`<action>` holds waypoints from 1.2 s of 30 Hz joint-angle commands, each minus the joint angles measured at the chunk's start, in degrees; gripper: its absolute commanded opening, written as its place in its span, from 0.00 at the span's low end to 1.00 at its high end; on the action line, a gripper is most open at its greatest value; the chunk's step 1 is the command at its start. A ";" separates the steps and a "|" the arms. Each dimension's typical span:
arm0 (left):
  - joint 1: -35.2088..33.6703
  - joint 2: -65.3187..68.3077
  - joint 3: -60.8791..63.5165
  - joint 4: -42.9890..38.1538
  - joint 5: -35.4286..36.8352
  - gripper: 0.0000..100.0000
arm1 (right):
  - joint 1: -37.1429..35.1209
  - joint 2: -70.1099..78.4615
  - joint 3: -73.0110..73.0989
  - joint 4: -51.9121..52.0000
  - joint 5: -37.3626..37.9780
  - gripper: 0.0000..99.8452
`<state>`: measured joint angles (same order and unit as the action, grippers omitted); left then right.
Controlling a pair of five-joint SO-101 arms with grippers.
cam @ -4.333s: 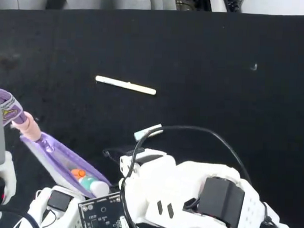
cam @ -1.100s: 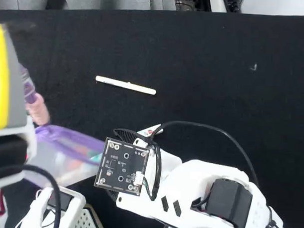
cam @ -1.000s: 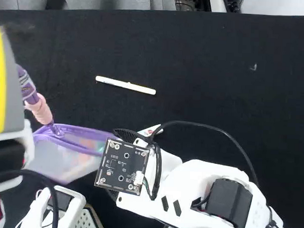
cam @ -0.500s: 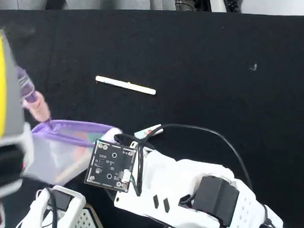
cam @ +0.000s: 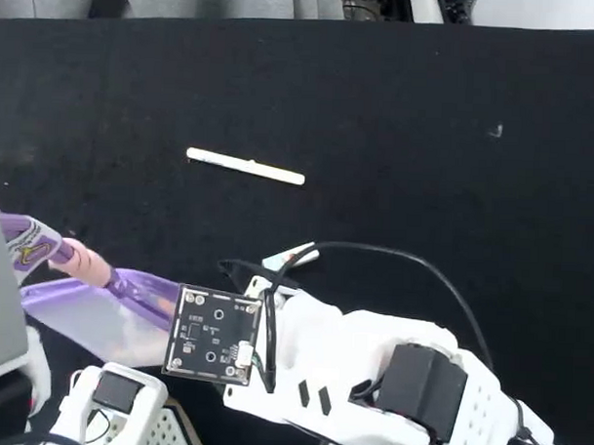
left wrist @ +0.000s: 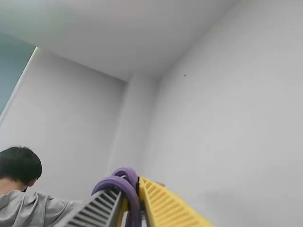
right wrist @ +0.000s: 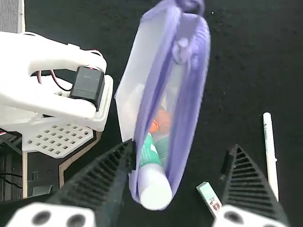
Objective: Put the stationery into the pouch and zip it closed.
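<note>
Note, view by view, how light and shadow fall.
High view: even light, no hard shadows on the black table; the white pen stands out. Right wrist view: light passes through the translucent pouch. Left wrist view: pale, softly lit wall.

black tabletop (cam: 428, 110) (pale walls (left wrist: 222, 118) beyond)

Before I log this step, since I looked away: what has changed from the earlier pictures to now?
The left gripper, shut on the pouch's loop, lifted the pouch and still holds it up. The right gripper turned at the wrist and now sits open around the pouch's end. The white pen stayed put.
</note>
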<state>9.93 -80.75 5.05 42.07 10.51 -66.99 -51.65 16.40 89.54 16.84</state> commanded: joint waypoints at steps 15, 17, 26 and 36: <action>-0.31 -1.14 3.12 -1.58 -0.79 0.03 | -0.44 -1.01 -0.04 11.52 0.44 0.22; -0.31 -1.23 3.12 -1.58 -0.79 0.03 | -0.44 -2.24 0.75 11.52 0.62 0.22; -0.31 -1.32 2.95 -1.58 -0.88 0.03 | -0.35 -9.63 8.40 11.43 3.25 0.22; -0.31 -1.32 2.95 -1.49 -0.88 0.03 | -0.35 -9.89 9.54 11.34 3.60 0.22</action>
<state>9.93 -82.07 8.66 41.71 9.98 -66.90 -61.32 25.98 99.47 19.91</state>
